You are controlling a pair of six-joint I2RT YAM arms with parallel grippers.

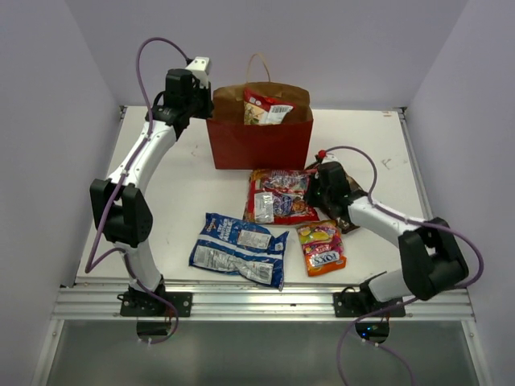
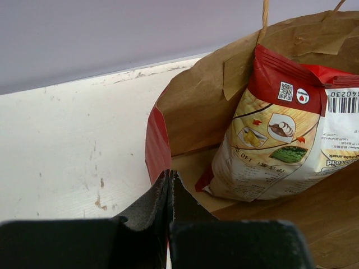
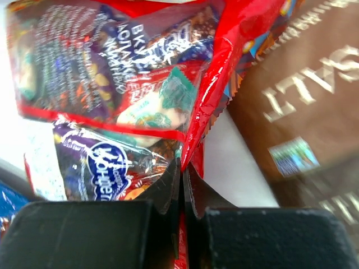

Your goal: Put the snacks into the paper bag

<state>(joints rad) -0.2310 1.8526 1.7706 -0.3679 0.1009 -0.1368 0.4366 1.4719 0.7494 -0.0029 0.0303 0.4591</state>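
The right gripper (image 3: 180, 168) is clenched on the red candy bag (image 1: 278, 195) at its right edge; the paper bag (image 1: 257, 145) stands just beyond, farther from the arms, mouth up; the left gripper (image 2: 169, 178) pinches its rim.

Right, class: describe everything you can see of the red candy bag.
The red candy bag is a glossy, crinkly plastic packet, red with clear panels showing wrapped sweets and a white label. It lies flat on the white table, just in front of the paper bag and beside the brown chip bag. The right end effector is shut on its red sealed edge.
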